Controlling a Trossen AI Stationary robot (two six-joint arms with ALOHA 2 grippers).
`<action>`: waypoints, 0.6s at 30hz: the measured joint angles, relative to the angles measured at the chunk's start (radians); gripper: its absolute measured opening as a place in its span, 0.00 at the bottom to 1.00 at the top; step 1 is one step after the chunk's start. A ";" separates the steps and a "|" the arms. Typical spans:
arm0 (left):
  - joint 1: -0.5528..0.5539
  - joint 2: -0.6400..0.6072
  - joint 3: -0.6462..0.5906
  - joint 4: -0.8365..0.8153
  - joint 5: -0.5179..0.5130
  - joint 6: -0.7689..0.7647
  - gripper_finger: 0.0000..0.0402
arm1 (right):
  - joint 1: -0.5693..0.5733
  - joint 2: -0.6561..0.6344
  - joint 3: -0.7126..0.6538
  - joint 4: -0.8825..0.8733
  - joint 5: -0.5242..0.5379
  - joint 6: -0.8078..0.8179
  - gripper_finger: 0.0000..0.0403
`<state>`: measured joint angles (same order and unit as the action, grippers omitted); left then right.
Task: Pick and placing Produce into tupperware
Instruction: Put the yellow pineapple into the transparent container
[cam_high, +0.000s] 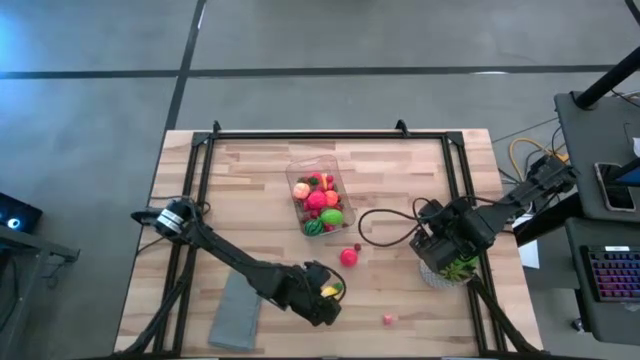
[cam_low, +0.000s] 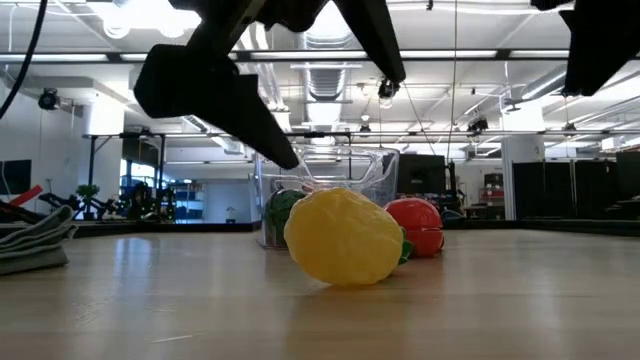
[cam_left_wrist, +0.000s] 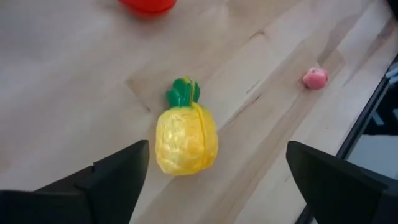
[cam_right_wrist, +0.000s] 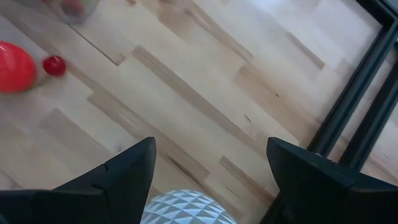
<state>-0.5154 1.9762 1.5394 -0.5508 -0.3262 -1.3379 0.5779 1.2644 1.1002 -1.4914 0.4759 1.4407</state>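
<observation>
Hovering over a yellow pineapple (cam_left_wrist: 185, 138) lying on the table (cam_high: 400, 170), left gripper (cam_high: 330, 297) jaws open, tupperware (cam_high: 318, 200) mid-table holding produce, right gripper (cam_high: 436, 247) jaws open above a white pot (cam_right_wrist: 188, 208).

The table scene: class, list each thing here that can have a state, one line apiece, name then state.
tupperware: lidless, upright, partly filled with produce.
yellow pineapple: lying on its side on the table, not gripped.
left hand: open, fingers either side of the pineapple.
right hand: open, empty, above the white pot.
red fruit: loose on the table.
pink fruit: loose near the table edge.
grey cloth: folded flat.
</observation>
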 joint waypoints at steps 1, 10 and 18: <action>0.004 0.000 0.000 -0.001 0.012 -0.020 0.91 | 0.000 0.000 -0.007 0.000 -0.005 0.000 0.74; 0.027 0.020 -0.007 -0.087 0.090 -0.062 0.92 | 0.000 0.000 -0.025 0.004 -0.008 -0.001 0.76; 0.031 0.032 -0.005 -0.076 0.091 -0.036 0.92 | 0.000 0.000 -0.025 0.006 -0.004 0.000 0.76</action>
<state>-0.4843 2.0079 1.5348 -0.6264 -0.2352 -1.3735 0.5777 1.2648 1.0756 -1.4857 0.4717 1.4403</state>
